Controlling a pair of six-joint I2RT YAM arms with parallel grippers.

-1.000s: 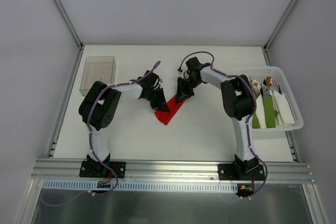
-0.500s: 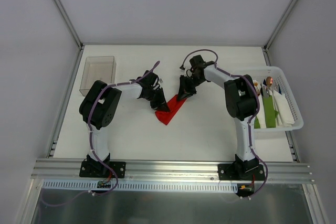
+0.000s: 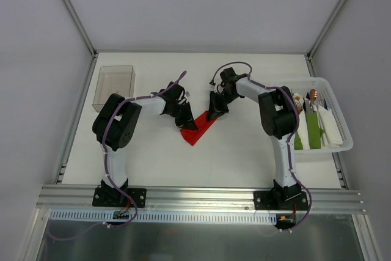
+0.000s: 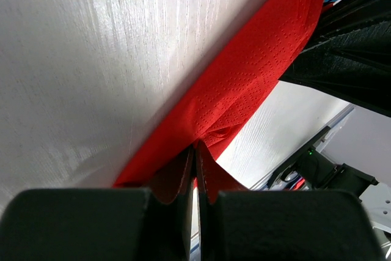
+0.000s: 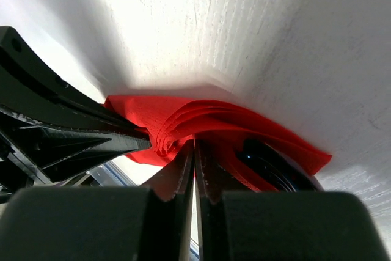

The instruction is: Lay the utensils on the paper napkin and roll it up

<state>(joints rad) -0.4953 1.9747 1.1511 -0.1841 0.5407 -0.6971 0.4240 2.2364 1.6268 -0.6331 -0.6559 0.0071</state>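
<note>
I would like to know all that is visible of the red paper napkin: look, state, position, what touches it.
The paper napkin is thin, bright red, with a fine embossed dot texture. It is folded into a loose strip of several layers, lying diagonally on the white table. The left gripper is pinched shut on its edge at one side, the right gripper on the layered fold at the other.

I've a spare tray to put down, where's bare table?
Bare table lies between the napkin and the arm bases, and along the far edge between the box and basket. Crowded at centre: left pincer and right pincer pinch the napkin.
</note>
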